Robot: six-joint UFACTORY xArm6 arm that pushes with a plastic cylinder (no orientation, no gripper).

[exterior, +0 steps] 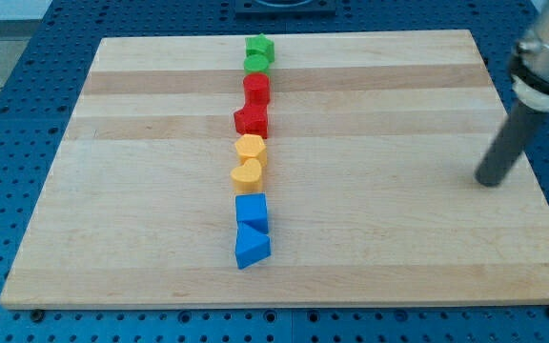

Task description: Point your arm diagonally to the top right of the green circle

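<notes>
The green circle (255, 64) lies near the board's top edge, just below a green star-like block (259, 46). Both head a column of blocks down the board's middle. My tip (490, 182) rests on the board at the view's right, far to the right of and below the green circle, touching no block. The dark rod rises from it toward the view's upper right.
Below the green blocks the column runs on: a red block (256, 89), a red star-like block (252, 120), a yellow block (251, 147), a yellow heart (247, 172), a blue cube (252, 210), a blue triangle (251, 248). The wooden board (141, 191) lies on a blue perforated table.
</notes>
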